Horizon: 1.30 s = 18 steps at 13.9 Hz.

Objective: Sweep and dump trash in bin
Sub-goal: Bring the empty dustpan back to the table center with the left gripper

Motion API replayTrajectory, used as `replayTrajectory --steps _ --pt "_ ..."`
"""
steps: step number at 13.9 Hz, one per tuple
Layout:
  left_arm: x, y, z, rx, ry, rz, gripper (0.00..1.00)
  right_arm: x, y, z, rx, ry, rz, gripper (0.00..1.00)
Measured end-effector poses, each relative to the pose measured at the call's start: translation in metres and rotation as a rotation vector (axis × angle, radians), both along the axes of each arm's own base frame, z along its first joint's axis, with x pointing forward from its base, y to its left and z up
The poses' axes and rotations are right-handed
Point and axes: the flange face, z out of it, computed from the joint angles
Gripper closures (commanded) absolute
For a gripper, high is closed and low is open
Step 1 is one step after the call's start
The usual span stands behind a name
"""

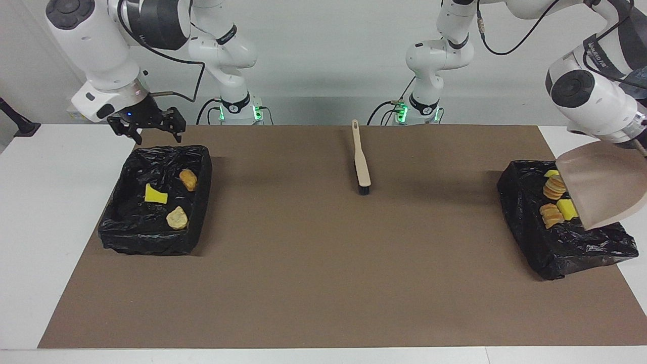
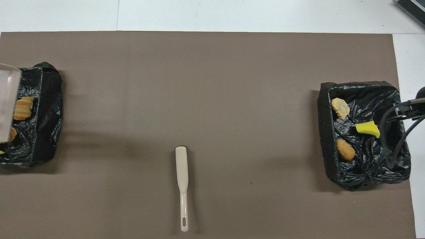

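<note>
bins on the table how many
2: one black-lined bin at the right arm's end of the table, another bin at the left arm's end, partly covered by the dustpan.
</note>
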Motion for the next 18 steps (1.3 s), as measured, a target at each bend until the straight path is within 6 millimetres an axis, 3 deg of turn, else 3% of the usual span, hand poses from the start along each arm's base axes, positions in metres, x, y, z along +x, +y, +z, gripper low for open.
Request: replayTrajectory --steps 2,5,8,12,18 --pt "-0.002 -0.053 -0.013 -0.138 0.032 -0.003 1.0 -0.001 -0.01 0.007 -0.008 -0.018 -0.08 0.0" --pt "-0.014 -0.118 -0.026 -0.312 0.095 0.037 1.0 -0.004 -0.005 0.016 -0.007 -0.041 -0.184 0.0" --pt "-0.025 -0.166 -0.026 -0.432 0.121 0.122 1.0 -0.007 -0.002 0.021 0.042 -0.047 -0.212 0.0" --pt "-0.033 -0.241 -0.049 -0.528 0.068 0.274 1.0 -0.019 -0.002 0.019 0.048 -0.036 -0.193 0.0" --pt "-0.012 -0.323 -0.069 -0.646 -0.113 0.708 1.0 -0.02 -0.003 0.02 0.03 -0.056 -0.108 0.0"
